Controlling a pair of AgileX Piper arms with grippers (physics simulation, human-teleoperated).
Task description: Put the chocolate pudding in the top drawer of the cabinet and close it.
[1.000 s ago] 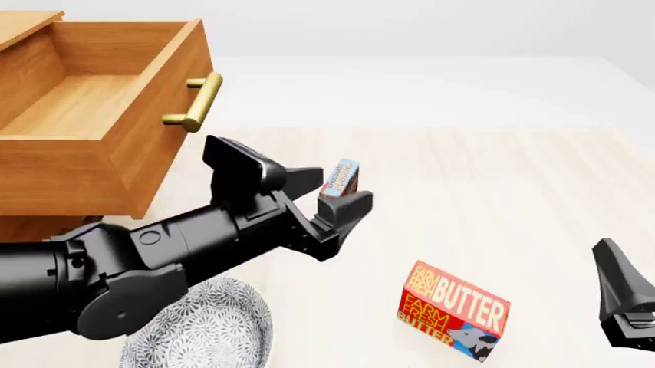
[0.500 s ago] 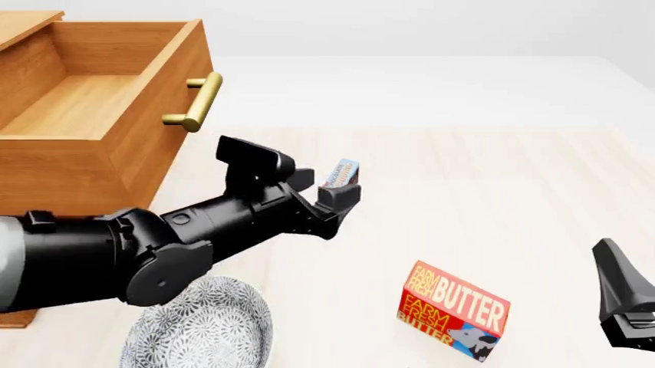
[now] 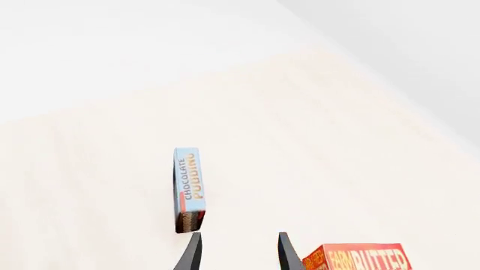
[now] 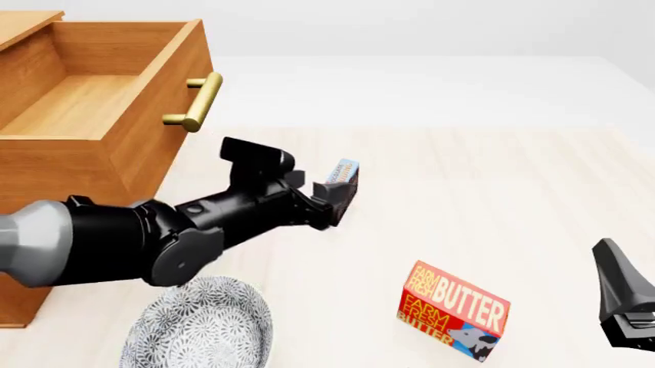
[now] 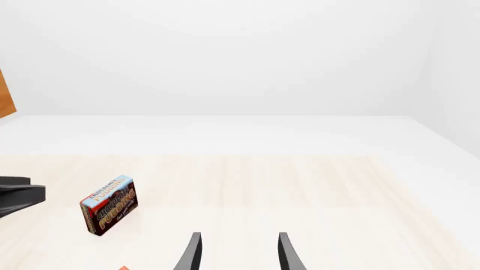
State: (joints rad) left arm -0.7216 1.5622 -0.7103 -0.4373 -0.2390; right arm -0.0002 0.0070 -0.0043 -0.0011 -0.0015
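Front view. One cabinet stands at the left of the table; its top drawer is pulled out, its inside bare wood, with one brass handle on its front. One left arm reaches in from the left; the left gripper sits just short of the one pudding, which stands upright on the table, right of the drawer and outside it. Whether the fingers touch the box cannot be told here. One patterned plate lies under the arm near the front edge. One butter box stands right of the plate, well apart from the pudding. One right gripper shows at the right edge, its spread not readable here.

Left wrist view. Two finger tips stand spread with nothing between them. The pudding stands on edge just ahead of one tip, outside the gap. Part of the butter box shows beside the other tip.

Right wrist view. Two fingers stand apart, gripping nothing. The pudding stands on the table well ahead and to one side, close to the left gripper's tip. One corner of the cabinet shows at the frame edge
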